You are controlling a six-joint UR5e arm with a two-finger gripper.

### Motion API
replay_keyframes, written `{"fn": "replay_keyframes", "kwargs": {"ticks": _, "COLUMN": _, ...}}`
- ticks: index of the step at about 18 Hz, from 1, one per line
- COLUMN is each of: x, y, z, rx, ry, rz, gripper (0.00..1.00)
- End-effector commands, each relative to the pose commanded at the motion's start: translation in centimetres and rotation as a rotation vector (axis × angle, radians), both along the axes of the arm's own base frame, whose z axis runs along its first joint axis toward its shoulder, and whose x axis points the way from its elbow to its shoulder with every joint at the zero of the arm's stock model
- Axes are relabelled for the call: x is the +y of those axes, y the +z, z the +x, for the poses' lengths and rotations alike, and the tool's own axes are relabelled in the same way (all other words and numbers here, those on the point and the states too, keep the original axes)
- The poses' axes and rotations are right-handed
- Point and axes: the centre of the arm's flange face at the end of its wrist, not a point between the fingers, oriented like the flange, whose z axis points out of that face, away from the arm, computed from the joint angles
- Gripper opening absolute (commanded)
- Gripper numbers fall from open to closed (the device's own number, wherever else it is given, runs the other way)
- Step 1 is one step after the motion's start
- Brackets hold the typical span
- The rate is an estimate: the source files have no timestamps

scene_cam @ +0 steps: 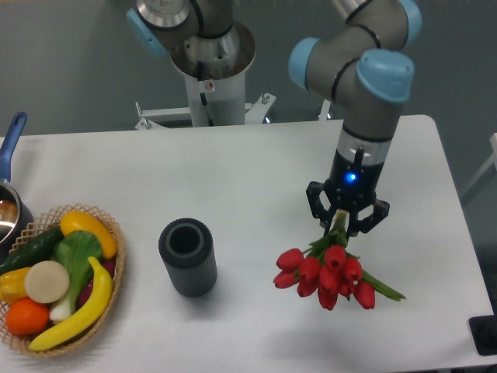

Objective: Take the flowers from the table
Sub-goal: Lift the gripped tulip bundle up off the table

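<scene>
Red tulip flowers (pixel 328 273) bunched heads-down, green stems upward, above right part of white table (pixel 233 179)

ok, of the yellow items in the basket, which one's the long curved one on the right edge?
The banana, arcing along the wicker basket's right rim. The other yellow items are stubbier: one at the top, one at the left edge.
</scene>
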Motion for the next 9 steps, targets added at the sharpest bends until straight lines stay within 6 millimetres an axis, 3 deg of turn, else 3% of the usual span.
{"fn": "replay_keyframes", "kwargs": {"ticks": 4, "x": -1.2, "y": 2.6, "z": -0.1, "rx": 0.005, "ry": 0.022, "rz": 0.059, "gripper": 0.39}}
{"fn": "replay_keyframes", "kwargs": {"ticks": 9, "x": -2.8, "y": 3.8, "z": -1.3, "rx": -0.016, "ry": 0.031, "rz": 0.141, "gripper": 0.39}}
